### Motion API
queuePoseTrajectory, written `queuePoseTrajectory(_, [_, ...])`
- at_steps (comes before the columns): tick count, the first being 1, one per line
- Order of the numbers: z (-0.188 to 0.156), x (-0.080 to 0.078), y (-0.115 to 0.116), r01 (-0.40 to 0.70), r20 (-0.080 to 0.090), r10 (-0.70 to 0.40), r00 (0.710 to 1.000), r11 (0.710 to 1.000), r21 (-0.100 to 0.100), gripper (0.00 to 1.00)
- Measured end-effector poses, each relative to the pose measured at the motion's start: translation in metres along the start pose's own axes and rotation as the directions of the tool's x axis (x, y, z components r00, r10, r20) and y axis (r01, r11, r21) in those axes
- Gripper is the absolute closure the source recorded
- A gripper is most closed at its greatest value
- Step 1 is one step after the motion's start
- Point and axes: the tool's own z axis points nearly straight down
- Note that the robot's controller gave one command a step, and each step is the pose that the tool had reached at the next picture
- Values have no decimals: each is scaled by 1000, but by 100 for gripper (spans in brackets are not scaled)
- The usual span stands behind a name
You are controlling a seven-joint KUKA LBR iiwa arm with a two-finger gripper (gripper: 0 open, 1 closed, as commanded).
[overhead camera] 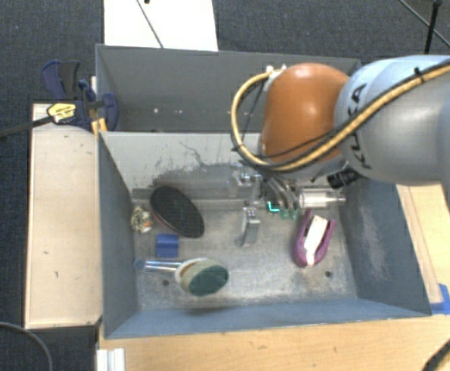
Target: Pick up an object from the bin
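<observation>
My gripper (247, 234) hangs low over the middle of the bin floor, below the orange cover. Nothing shows in its grasp. A purple and white oblong thing (311, 240) lies just to its right, tilted on the floor. To its left rests a black oval disc (177, 211). In front of it, toward the near wall, lies a round brush with a dark green pad and a silver handle (198, 275).
A small blue block (167, 246) sits left of the brush. A small shiny glassy thing (141, 220) lies against the left wall. The arm and its cables hang over the bin's right rear part.
</observation>
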Motion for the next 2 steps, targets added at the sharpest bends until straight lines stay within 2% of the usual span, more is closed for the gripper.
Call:
queuePoseTrajectory(1, [99, 41, 73, 28, 4, -28, 1000, 1000, 2, 0])
queuePoseTrajectory(2, [94, 37, 69, 19, 11, -19, 1000, 1000, 3, 100])
